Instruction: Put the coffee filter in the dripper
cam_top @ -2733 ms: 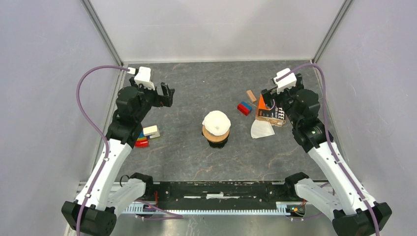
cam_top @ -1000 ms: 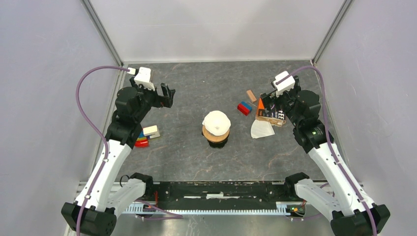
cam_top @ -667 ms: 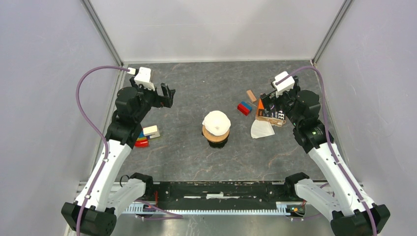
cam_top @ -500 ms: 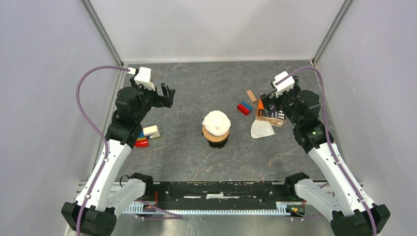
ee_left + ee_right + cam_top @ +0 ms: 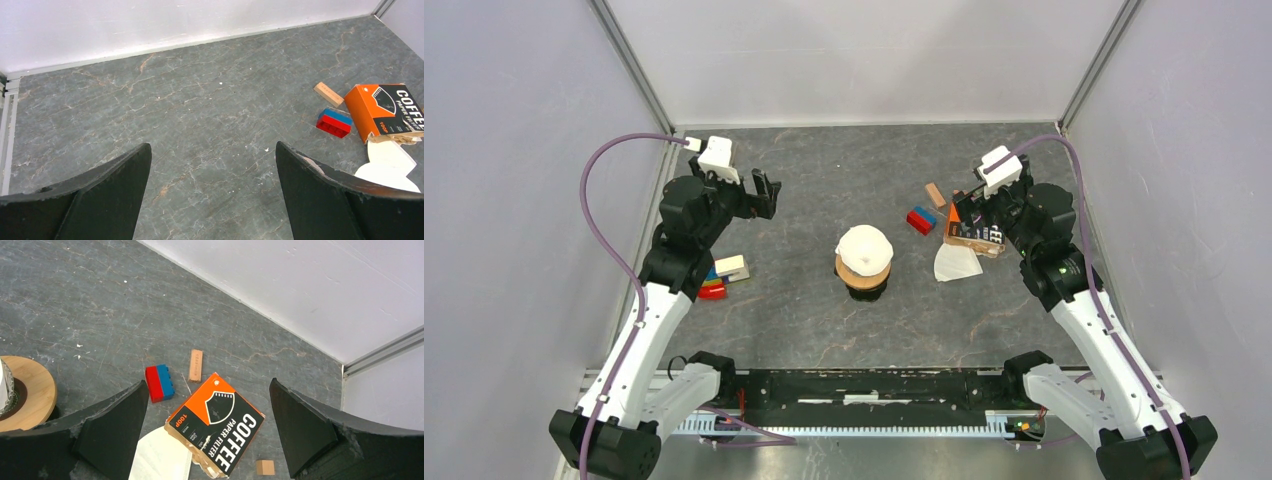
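I hold the left jaws and right jaws apart, empty, because the coffee filter (image 5: 864, 243) already caps the dripper (image 5: 865, 272) midway between them.

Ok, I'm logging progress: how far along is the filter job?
Done, it seems: the coffee filter sits puffed atop the dripper; how deeply seated is unclear. In hand: nothing; left tool and right tool are open, apart from it. Left: perhaps pressing it down.
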Controlling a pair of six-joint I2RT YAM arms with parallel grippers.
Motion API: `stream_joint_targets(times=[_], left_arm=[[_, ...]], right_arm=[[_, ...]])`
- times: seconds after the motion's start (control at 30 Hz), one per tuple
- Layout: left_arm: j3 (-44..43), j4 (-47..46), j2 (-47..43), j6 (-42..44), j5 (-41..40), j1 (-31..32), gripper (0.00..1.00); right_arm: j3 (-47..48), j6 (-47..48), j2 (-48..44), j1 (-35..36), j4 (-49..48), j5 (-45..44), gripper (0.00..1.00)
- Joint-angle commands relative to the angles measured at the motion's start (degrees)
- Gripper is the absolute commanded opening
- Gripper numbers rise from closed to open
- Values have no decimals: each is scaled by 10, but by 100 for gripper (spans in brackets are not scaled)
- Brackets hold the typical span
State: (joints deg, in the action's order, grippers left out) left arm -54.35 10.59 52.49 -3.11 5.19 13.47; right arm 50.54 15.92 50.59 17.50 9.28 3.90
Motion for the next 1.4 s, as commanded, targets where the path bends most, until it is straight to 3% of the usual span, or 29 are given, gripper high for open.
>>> stream_joint_targets(times=[0.0, 1.37], left_arm=[[-15, -19, -1, 4, 15, -3, 100], [-9, -21, 0, 7, 17, -3, 100]], right_arm=[[20, 2, -8, -2, -5, 6, 98], [24, 1, 0, -2, -7, 12, 98]])
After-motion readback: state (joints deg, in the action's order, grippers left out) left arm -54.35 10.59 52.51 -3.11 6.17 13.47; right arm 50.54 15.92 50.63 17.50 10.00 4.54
